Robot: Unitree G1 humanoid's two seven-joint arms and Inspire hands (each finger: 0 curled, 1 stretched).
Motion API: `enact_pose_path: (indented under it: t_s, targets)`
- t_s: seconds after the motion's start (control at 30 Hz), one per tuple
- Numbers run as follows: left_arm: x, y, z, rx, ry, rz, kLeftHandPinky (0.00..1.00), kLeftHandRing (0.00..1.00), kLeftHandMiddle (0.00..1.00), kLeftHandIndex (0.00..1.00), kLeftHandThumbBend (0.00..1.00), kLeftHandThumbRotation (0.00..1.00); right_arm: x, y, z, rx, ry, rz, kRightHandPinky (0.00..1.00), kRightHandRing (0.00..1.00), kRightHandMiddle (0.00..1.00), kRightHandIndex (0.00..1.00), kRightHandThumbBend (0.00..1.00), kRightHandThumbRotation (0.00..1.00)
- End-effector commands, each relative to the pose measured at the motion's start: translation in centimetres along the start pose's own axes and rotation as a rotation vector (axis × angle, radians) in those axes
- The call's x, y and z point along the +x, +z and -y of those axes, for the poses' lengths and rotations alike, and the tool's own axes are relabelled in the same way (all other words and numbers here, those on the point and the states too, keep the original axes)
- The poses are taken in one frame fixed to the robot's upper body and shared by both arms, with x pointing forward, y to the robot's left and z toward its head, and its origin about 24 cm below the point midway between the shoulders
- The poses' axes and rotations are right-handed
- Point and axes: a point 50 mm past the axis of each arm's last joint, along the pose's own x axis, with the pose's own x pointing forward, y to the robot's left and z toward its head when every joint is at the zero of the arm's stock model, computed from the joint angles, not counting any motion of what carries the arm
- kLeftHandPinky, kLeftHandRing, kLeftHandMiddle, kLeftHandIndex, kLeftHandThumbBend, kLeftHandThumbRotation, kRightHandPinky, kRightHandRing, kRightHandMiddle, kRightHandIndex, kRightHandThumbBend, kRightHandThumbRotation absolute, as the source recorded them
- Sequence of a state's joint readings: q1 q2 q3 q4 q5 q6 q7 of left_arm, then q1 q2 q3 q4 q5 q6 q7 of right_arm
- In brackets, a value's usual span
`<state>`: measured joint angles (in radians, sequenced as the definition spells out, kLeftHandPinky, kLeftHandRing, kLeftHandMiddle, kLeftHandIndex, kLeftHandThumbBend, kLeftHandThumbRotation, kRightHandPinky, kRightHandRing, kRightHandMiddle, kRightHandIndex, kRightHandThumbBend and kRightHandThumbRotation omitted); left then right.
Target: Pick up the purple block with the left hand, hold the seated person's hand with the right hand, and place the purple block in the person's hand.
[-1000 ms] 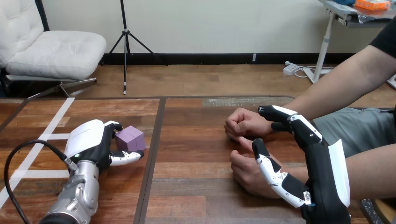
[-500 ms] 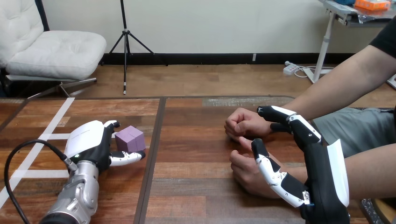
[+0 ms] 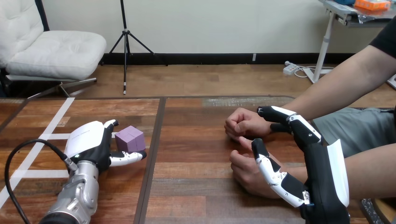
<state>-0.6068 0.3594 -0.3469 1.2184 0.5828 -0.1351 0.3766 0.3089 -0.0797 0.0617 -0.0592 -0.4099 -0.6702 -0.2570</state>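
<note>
Head view: purple block (image 3: 130,139) cubic, corner nearest camera, beside left hand (image 3: 91,142).

- The left forearm (image 3: 77,196) came in from the bottom left, silver, angled up towards the middle.
- The left hand (image 3: 91,142) lay on its edge with the white back uppermost, its thumb (image 3: 126,157) stretched out to the right and one fingertip (image 3: 111,123) showing above it, loosely open.
- The right hand (image 3: 322,172) stood edge-on at the lower right, its fingers (image 3: 285,114) rising and bent over to the left, its thumb (image 3: 268,168) spread wide below them.
</note>
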Motion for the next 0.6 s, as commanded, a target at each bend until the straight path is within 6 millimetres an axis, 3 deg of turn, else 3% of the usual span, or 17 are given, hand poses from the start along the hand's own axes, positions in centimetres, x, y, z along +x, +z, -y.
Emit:
enact_pose_path:
  t_s: [0.0,0.57]
  targets:
    - [1.45,1.83,-2.62,0.012,0.068,0.050,0.76,0.83,0.87,0.89,0.88,0.56,1.29,0.93,0.28,0.012,-0.031,0.073,0.71,0.76,0.75,0.71,0.38,0.25]
    - [1.52,1.94,-2.65,0.021,0.072,0.046,0.75,0.82,0.86,0.88,0.88,0.55,1.32,0.94,0.32,0.002,-0.029,0.076,0.71,0.76,0.75,0.71,0.38,0.25]
